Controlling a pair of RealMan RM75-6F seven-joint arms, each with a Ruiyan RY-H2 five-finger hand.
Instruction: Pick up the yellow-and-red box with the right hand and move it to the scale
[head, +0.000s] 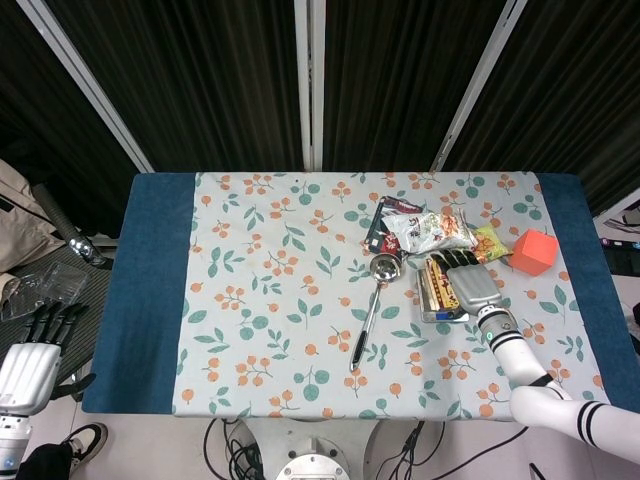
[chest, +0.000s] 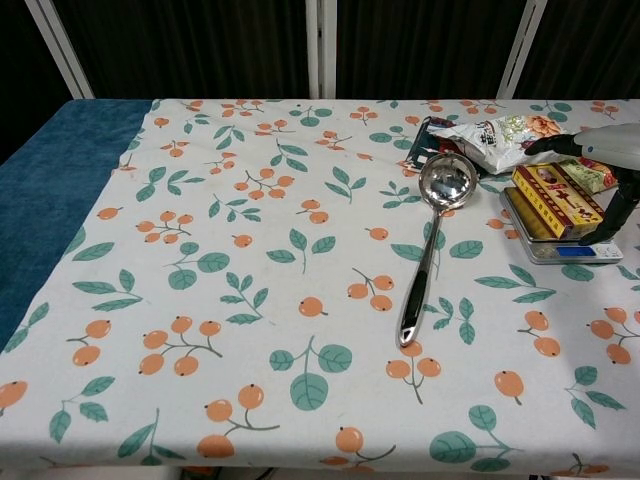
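The yellow-and-red box lies lengthwise over the platform of the small silver scale, slightly tilted; whether it rests on the platform I cannot tell. My right hand grips it from the right side, silver back up, with dark fingers reaching down past the box's far edge. From above, the right hand covers only the right part of the box and the scale. My left hand hangs off the table's left side, fingers straight and holding nothing.
A steel ladle lies just left of the scale, handle toward me. Behind the scale are a white snack bag, a dark packet and a green-yellow packet. An orange-red cube sits to the right.
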